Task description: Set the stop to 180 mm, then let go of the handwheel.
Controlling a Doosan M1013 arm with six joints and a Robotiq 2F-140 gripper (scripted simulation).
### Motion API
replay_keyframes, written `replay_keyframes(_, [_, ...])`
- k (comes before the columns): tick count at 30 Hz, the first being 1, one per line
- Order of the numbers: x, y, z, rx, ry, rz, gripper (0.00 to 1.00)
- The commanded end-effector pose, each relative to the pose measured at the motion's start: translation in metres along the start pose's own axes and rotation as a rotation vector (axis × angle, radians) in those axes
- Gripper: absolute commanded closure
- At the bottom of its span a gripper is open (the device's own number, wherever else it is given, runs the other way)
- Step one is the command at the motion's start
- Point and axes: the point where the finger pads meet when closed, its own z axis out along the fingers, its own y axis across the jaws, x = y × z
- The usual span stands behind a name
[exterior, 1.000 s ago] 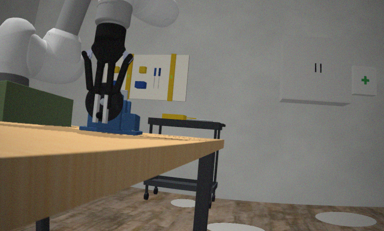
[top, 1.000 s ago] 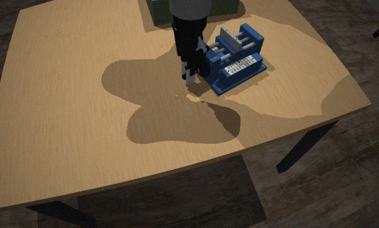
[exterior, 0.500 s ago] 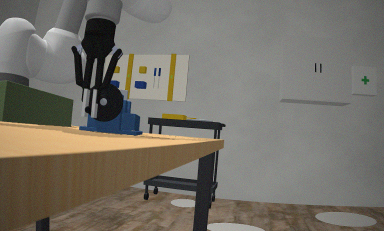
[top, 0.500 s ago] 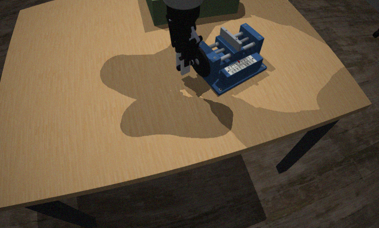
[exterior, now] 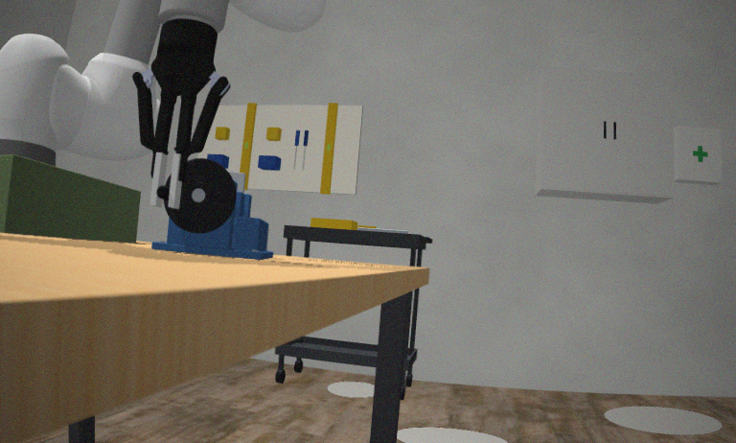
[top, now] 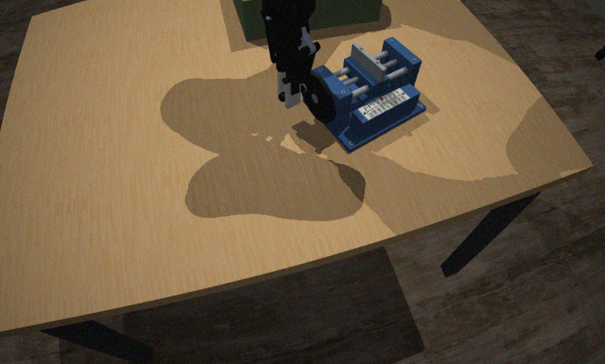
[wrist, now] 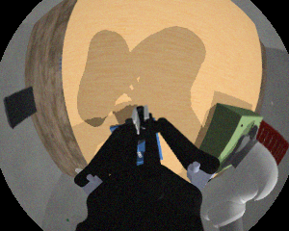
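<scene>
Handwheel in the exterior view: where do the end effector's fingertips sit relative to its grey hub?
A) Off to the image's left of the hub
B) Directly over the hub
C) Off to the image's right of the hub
A: the end effector has its fingertips at the image-left edge of the black handwheel, leaving the grey hub in plain sight.

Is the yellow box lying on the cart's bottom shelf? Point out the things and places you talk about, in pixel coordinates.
No, the yellow box [exterior: 333, 223] sits on the top shelf [exterior: 374, 238] of the cart.
</scene>
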Motion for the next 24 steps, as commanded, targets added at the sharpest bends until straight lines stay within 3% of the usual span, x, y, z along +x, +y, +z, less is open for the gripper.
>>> replay_keyframes(1, [0.000,0.000,-0.006,0.001,0.000,0.000,0.96])
replay_keyframes(15, [0.000,-0.021,-0.036,0.001,0.000,0.000,0.96])
replay_keyframes(24, [0.000,-0.043,-0.038,0.001,0.000,0.000,0.96])
